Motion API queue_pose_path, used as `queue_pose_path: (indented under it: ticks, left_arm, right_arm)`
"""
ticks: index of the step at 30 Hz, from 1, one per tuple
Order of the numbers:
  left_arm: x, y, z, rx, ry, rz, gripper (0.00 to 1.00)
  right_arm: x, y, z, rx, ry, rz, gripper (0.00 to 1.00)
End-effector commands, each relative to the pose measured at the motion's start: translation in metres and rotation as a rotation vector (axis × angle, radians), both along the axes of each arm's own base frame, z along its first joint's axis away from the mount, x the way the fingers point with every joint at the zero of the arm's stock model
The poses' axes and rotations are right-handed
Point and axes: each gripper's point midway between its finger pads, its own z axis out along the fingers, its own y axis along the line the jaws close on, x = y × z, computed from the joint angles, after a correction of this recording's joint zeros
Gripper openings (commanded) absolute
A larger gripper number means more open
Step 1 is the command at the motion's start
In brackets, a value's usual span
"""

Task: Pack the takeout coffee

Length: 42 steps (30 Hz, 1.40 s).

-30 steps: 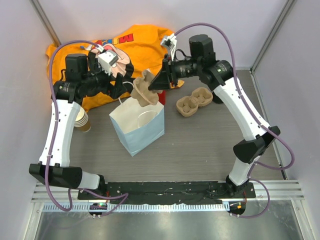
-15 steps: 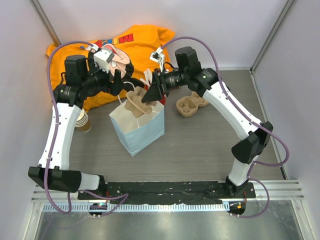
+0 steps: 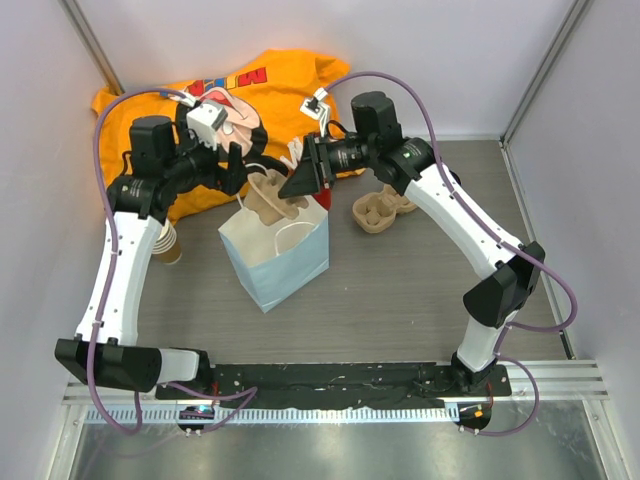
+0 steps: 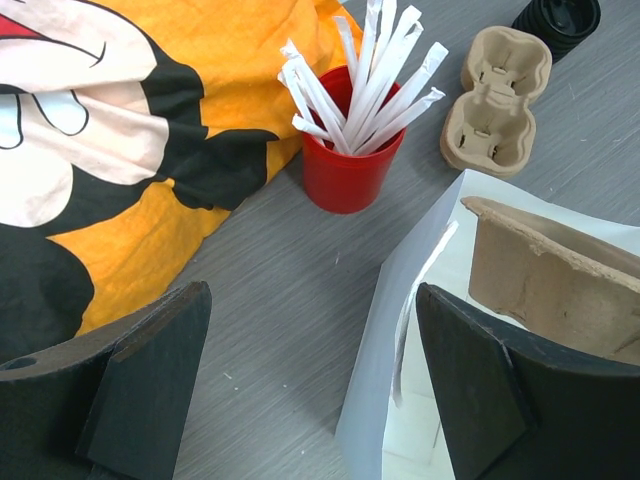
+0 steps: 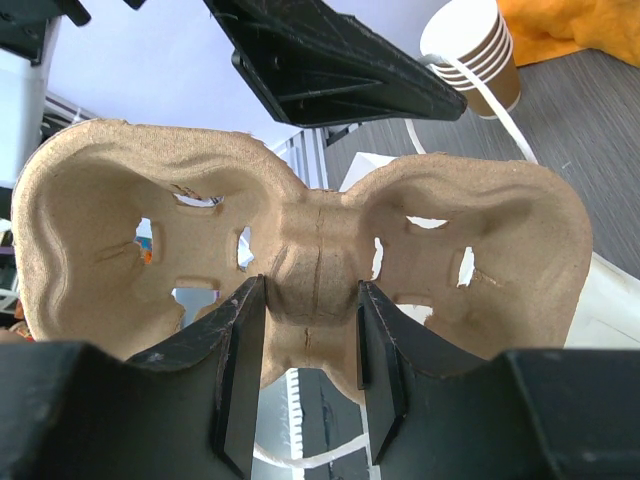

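Right wrist view reveals right pincer [image 5: 310, 300] clamping the carrier [image 5: 480, 250] midway.

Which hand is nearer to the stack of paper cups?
Left. The left hand hangs open at the bag edge nearest the stack of cups. The right hand, gripping a cup tray, is over the bag's other side, farther off.

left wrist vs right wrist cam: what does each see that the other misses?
Left wrist only: red cup of sticks, second carrier on the table, black lid. Right wrist only: stack of paper cups, right fingers clamped on the pulp carrier at its middle. Both: that pulp carrier, white bag, orange cloth.
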Motion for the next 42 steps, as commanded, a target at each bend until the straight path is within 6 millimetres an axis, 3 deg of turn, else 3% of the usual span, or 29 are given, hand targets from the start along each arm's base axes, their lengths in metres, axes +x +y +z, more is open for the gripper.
queue_pose_path:
  ticks: [1, 5, 13, 31, 42]
  left_arm:
    - [-0.006, -0.001, 0.026, -0.028, -0.086, -0.006, 0.88]
    - [-0.006, 0.001, 0.028, -0.035, -0.095, 0.013, 0.88]
    - [-0.002, 0.003, 0.028, -0.050, -0.105, 0.036, 0.88]
    - [-0.003, 0.000, 0.027, -0.088, -0.093, 0.043, 0.86]
    - [-0.013, -0.009, 0.030, -0.134, -0.068, 0.003, 0.82]
  right_arm:
    - [-0.006, 0.001, 0.033, 0.074, -0.034, -0.003, 0.28]
    - [-0.003, 0.001, 0.019, 0.051, 0.007, -0.035, 0.27]
    - [-0.017, 0.003, 0.017, 0.049, 0.038, -0.038, 0.27]
    - [0.021, -0.005, -0.025, -0.110, -0.025, -0.237, 0.27]
    - [0.024, 0.002, -0.048, -0.213, -0.097, -0.297, 0.27]
